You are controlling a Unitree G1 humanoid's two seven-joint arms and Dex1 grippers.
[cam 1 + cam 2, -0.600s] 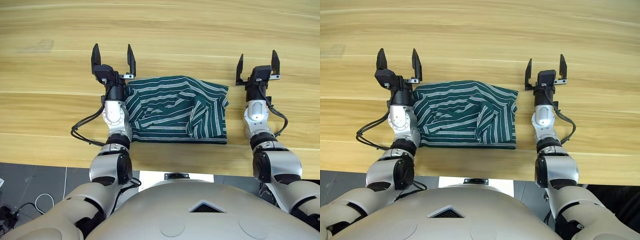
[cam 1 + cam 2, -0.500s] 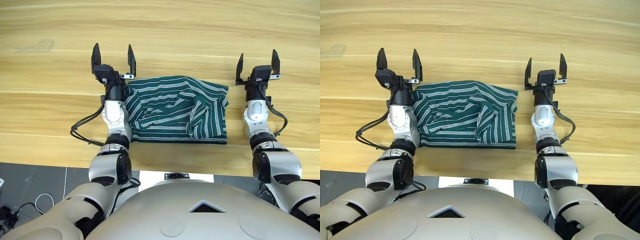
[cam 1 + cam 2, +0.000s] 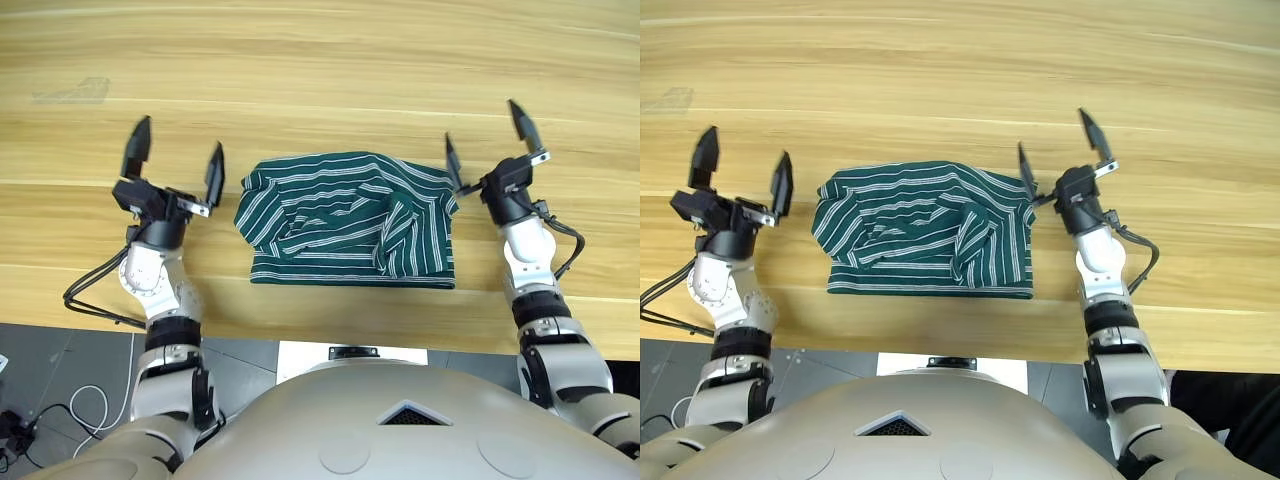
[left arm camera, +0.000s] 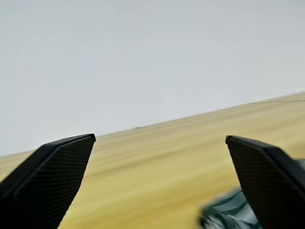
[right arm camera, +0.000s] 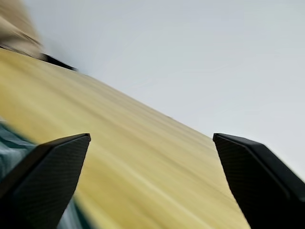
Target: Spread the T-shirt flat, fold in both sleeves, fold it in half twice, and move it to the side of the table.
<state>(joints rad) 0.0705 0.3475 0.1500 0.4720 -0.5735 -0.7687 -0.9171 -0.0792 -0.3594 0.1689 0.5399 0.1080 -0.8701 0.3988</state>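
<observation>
A dark green T-shirt with white stripes (image 3: 345,220) lies folded in a rumpled rectangle on the wooden table (image 3: 330,70), near its front edge. My left gripper (image 3: 174,163) stands open to the left of the shirt, apart from it, with nothing between its fingers. On the shirt's right my right gripper (image 3: 484,142) is open too, tilted, its inner finger close to the shirt's far right corner. A bit of the striped cloth (image 4: 228,212) shows low in the left wrist view, and a green edge (image 5: 12,143) in the right wrist view.
The table stretches wide and bare beyond the shirt and to both sides. Its front edge (image 3: 330,340) runs just below the shirt, with dark floor and cables (image 3: 40,420) underneath at the left.
My left arm has swung out to the left, away from the shirt's edge. My right gripper has tilted and shifted inward toward the shirt's right corner. Both stay open; the shirt lies as before.
</observation>
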